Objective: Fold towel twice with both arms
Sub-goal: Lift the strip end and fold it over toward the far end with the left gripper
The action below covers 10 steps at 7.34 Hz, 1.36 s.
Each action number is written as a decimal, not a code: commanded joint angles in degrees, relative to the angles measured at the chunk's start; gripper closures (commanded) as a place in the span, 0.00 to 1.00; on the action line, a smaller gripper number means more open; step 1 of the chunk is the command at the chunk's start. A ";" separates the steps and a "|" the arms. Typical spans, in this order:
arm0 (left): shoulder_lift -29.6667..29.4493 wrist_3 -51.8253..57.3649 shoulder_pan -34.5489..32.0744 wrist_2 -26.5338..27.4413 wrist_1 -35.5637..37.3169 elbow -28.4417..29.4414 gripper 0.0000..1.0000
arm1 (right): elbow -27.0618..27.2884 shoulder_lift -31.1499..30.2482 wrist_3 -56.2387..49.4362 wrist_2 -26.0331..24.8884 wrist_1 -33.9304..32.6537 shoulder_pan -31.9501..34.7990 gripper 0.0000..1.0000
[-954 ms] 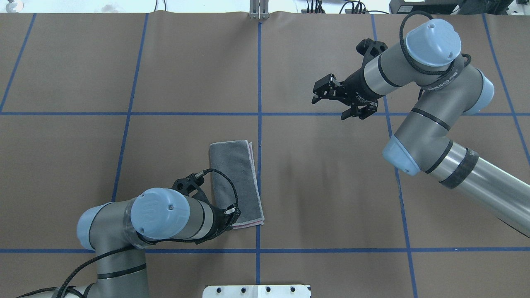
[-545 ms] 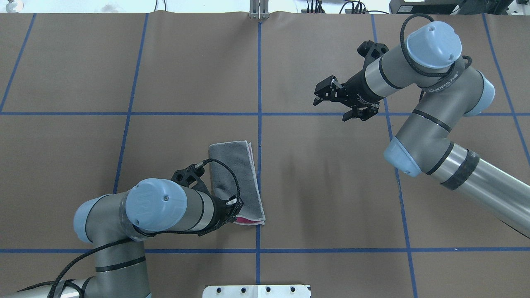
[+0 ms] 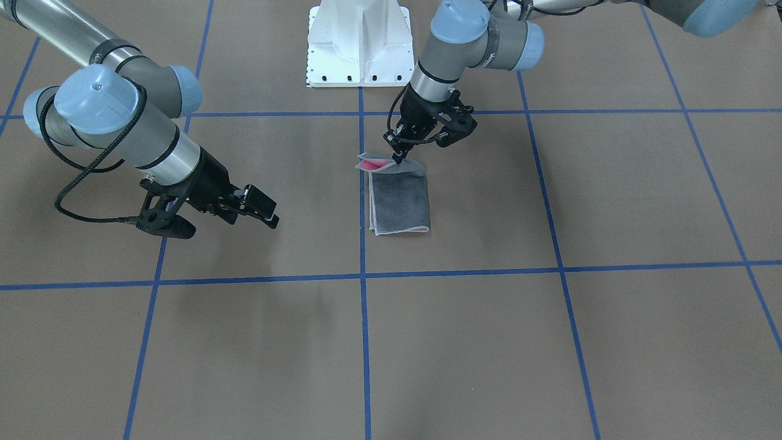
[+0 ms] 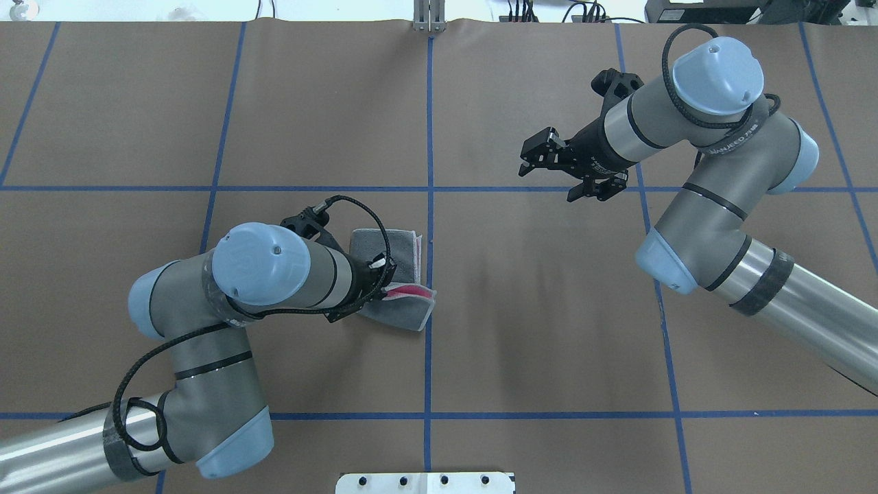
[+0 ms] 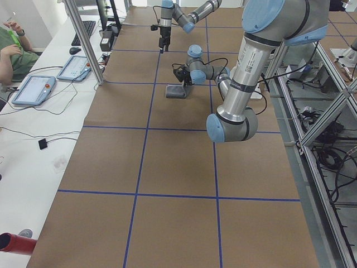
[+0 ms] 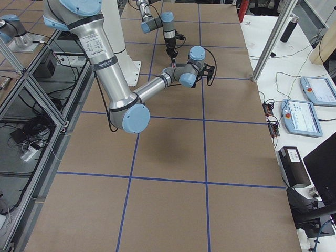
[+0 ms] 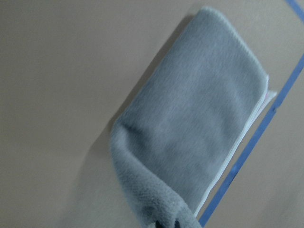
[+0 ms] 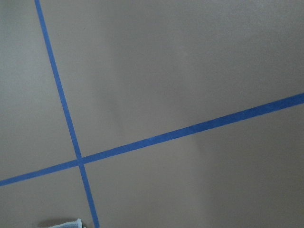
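The towel [image 4: 374,245] lies folded into a strip, dark grey face up, just left of the centre tape line. Its near end is lifted and curled over, so the pink inner face [image 4: 409,291] shows. My left gripper [image 4: 385,293] is shut on that raised end; from across the table the left gripper [image 3: 397,157] holds the edge above the flat towel [image 3: 401,201]. The left wrist view has the towel [image 7: 199,109] stretching away from the pinched edge at the bottom. My right gripper [image 4: 547,182] hovers open and holds nothing, far right of the towel, seen also as the right gripper [image 3: 266,211].
Blue tape lines [image 4: 429,206] grid the brown table. The white pedestal base [image 3: 357,43] stands at the robot's edge. A person [image 5: 11,50] and tablets [image 5: 33,89] sit at a side bench beyond the table's far edge.
My left gripper has raised the towel's near end and carried it away from the robot over the strip, baring the pink inside. The right arm has barely moved.
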 commanded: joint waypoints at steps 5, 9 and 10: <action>-1.08 -0.81 -4.50 -2.26 -6.61 4.42 1.00 | -0.50 0.10 -0.03 -0.51 0.02 -0.94 0.00; -1.08 -2.04 -4.94 -2.72 -8.90 4.42 1.00 | -1.12 0.10 -0.12 -1.12 0.10 -1.47 0.00; -1.08 -2.13 -5.29 -2.72 -8.91 4.42 1.00 | -1.12 0.10 -0.12 -1.12 0.10 -1.64 0.00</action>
